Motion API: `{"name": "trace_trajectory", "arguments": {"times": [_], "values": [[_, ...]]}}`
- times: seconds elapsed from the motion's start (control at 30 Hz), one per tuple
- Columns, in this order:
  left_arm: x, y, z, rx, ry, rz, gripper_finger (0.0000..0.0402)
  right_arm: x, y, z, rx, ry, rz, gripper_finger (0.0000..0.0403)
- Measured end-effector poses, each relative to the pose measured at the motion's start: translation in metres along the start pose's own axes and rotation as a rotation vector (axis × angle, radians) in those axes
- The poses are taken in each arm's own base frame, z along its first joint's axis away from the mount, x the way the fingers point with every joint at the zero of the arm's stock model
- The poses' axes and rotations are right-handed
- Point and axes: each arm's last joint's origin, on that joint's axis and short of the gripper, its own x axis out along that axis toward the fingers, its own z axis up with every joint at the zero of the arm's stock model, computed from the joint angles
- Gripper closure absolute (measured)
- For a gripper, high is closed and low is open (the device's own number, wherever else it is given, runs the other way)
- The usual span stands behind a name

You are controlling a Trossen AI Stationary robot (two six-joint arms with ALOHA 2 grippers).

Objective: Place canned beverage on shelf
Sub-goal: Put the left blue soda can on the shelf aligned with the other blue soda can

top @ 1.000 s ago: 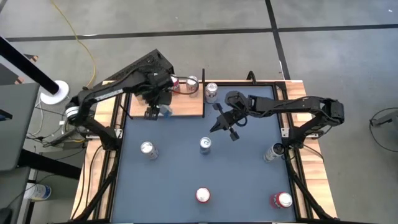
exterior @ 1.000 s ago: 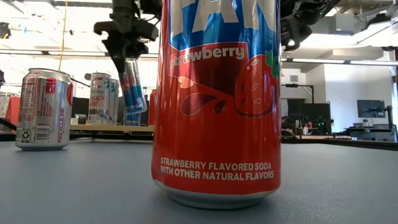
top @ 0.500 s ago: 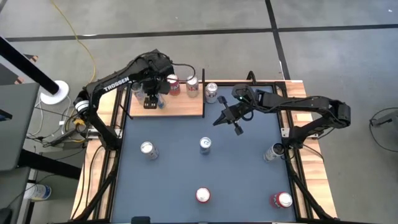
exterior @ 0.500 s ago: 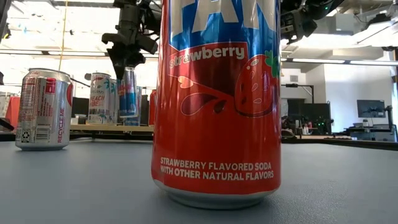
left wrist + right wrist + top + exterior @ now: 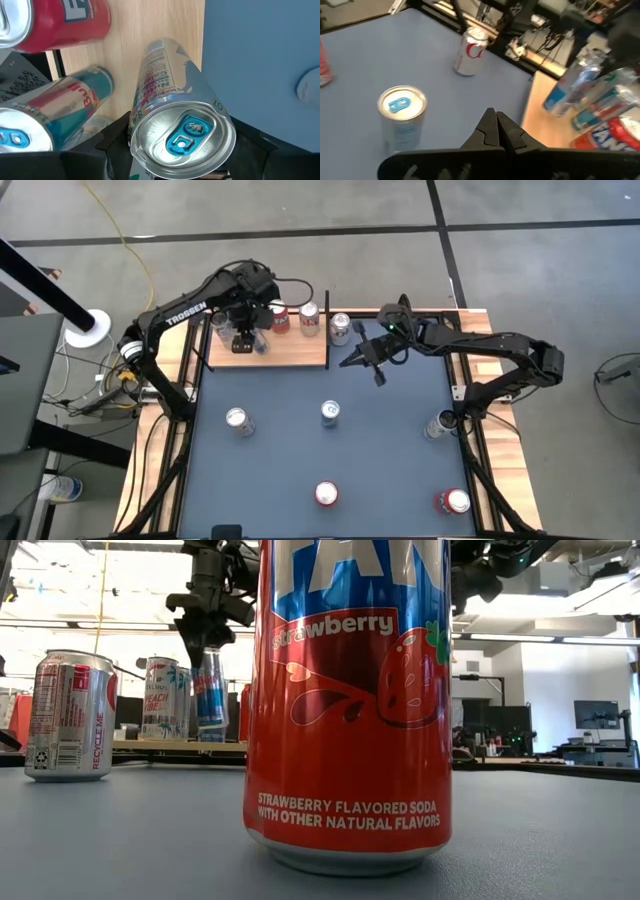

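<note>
Seen from above, the left gripper (image 5: 245, 340) sits over the shelf (image 5: 300, 352) at the table's eleven o'clock, its jaws closed around a slim blue-and-silver can (image 5: 259, 340). At one o'clock from that can stand a red can (image 5: 279, 317) and a silver-topped can (image 5: 309, 317), both on the shelf, with another can (image 5: 340, 328) just off the board's right edge. The right gripper (image 5: 362, 361) hangs over the blue table (image 5: 400, 450) near twelve o'clock, its jaws shut and empty, close to that off-board can. Farther down the table are a can at the centre (image 5: 330, 412), one at nine o'clock (image 5: 237, 419), one at six (image 5: 326, 493), one at five (image 5: 454, 501) and one at three (image 5: 438, 424).

At table height, a big red strawberry soda can (image 5: 347, 700) fills the middle and blocks much of the room behind. To its left, the held can (image 5: 209, 687) hangs tilted in the left gripper (image 5: 205, 635) above the shelf (image 5: 170, 746), beside a pale can (image 5: 165, 698) on it. A silver can (image 5: 68, 715) stands at nine o'clock.

From the left wrist, the held can (image 5: 175, 125) shows its top and blue tab over the wooden board (image 5: 125, 65), with a red can (image 5: 65, 22) and a blue-and-silver can (image 5: 65, 110) nearby.

From the right wrist, the closed fingers (image 5: 495, 131) point past a blue-tabbed can (image 5: 400, 115) and a white can (image 5: 470, 51).
</note>
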Motion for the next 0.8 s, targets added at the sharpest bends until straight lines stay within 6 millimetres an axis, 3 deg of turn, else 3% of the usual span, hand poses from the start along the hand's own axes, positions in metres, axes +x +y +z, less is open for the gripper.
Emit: {"name": "trace_trajectory", "arguments": {"times": [0.27, 0.57, 0.8], "values": [[0.000, -0.001, -0.001, -0.019, 0.007, -0.016, 0.0171, -0.001, -0.003, -0.001, 0.000, -0.006, -0.014, 0.0403], [0.023, -0.006, -0.006, -0.035, 0.062, -0.051, 0.0171, 0.002, 0.002, 0.002, -0.009, -0.010, 0.011, 0.0403], [0.025, -0.007, -0.007, -0.042, 0.069, -0.050, 0.0170, 0.002, 0.002, 0.002, -0.021, -0.012, 0.010, 0.0403]]}}
